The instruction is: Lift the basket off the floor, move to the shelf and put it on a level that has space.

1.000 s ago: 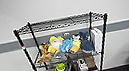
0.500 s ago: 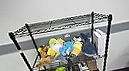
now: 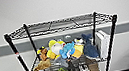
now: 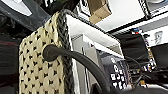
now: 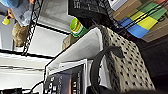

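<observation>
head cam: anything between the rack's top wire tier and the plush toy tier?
Nothing. In the head view the gap between the black wire top tier and the colourful plush toys is bare, grey wall behind.

Little of robot body discernible: blurred dark edge in wrist views.

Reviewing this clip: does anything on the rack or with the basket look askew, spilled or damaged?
Nothing stands out. The shelf stands upright and its top level lies flat. The plush toys sit heaped on the tier below, none hanging off. The basket looks intact, its rim unbroken.
</observation>
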Motion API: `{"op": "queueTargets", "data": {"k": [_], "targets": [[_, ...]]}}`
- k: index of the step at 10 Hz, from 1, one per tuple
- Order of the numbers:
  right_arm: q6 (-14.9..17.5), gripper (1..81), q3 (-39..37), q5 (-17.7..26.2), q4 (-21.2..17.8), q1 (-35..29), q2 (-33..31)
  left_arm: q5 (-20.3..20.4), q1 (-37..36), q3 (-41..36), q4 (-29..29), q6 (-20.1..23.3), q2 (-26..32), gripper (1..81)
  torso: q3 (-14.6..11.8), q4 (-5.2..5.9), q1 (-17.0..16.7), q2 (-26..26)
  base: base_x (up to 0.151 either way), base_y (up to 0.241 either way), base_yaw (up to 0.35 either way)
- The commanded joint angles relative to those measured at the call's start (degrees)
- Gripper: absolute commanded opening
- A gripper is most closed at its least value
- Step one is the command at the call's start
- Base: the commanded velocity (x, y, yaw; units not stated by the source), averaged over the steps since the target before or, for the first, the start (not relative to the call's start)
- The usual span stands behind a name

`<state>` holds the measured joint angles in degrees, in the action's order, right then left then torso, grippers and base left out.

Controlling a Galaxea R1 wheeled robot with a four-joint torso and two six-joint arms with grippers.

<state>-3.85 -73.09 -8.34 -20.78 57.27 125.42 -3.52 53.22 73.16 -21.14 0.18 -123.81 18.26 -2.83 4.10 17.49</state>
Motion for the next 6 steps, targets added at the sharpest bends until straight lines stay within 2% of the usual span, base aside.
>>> {"op": "queueTargets", "data": {"k": [1, 3, 6], "targets": [[-0.1, 1.0, 3.85, 1.48, -0.31, -5.98, -1.55, -2.36, -6.15, -3.19, 0.66, 0.61, 1.63, 1.0, 0.0, 0.0, 0.0, 0.0, 0.0, 0.0, 0.0], [-0.1, 1.0, 3.85, 1.48, -0.31, -6.07, -1.55, -2.28, -6.15, -3.28, 0.66, 0.61, 1.63, 1.0, 0.0, 0.0, -0.02, 0.02, 0.0, 0.0, 0.0], [-0.01, 1.0, 3.94, 1.48, -0.31, -5.89, -1.63, -2.28, -6.15, -3.46, 0.66, 0.61, 1.72, 1.0, -0.02, 0.0, -0.18, 0.09, 0.071, 0.0, 0.0]]}}
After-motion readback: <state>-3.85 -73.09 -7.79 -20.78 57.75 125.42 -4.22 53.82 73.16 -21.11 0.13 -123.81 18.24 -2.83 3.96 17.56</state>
